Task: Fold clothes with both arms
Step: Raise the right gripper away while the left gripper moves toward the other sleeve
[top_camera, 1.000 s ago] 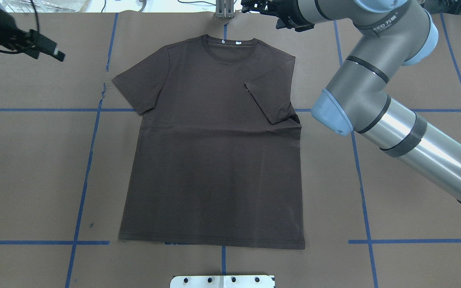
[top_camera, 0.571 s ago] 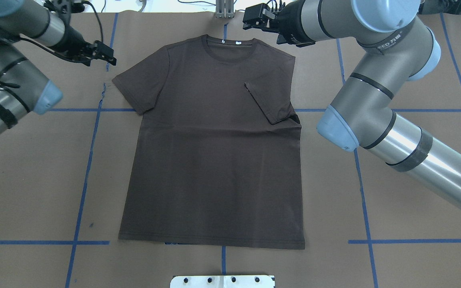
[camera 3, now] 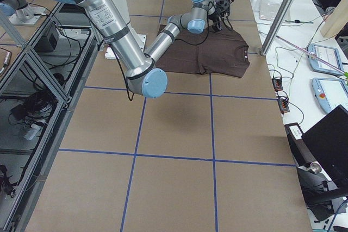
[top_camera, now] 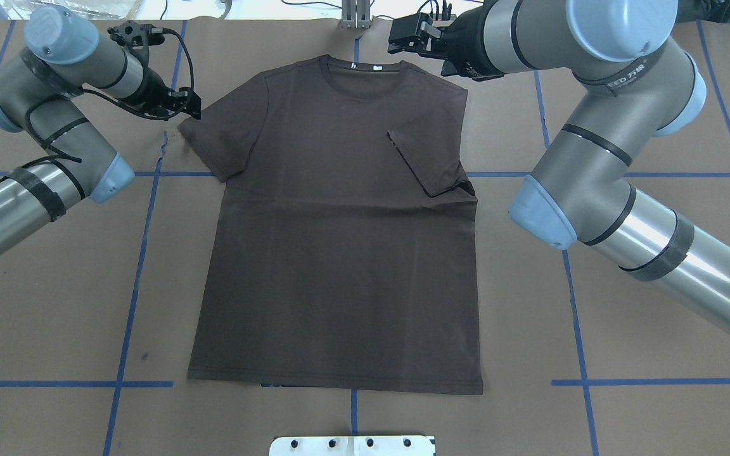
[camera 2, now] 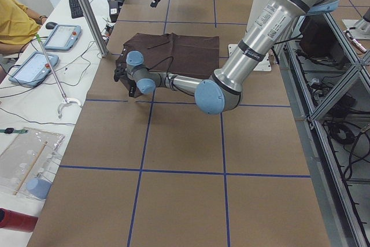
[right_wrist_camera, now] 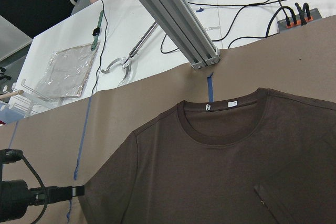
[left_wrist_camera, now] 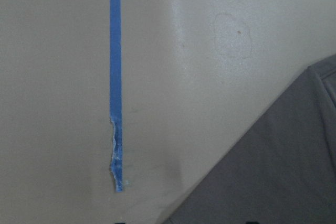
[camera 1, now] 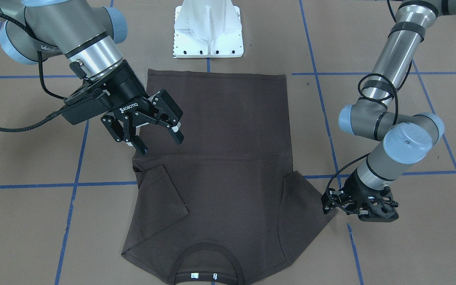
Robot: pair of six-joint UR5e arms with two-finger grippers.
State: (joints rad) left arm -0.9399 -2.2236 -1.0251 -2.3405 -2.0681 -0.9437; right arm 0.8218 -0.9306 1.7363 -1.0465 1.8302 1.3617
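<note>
Brown paper crossed with blue tape is covering the table (top_camera: pixel 54 285), where the dark brown T-shirt (top_camera: pixel 339 253) is lying flat, collar at 12 o'clock, one sleeve (top_camera: pixel 431 161) folded inward. The left gripper (top_camera: pixel 189 107) is hovering at its 10 o'clock, fingers spread, just beside the other sleeve (top_camera: pixel 225 136). The right gripper (camera 1: pixel 160 145) is hanging above near 1 o'clock, jaws wide apart.

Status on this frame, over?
Right gripper open, raised near T-shirt. Left gripper open, at flat sleeve's edge. T-shirt spread flat, other sleeve folded inward. Nothing lying on it.

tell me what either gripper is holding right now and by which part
Nothing is held. The right gripper hangs open above the T-shirt; the left gripper is beside its flat sleeve tip, not gripping it.
</note>
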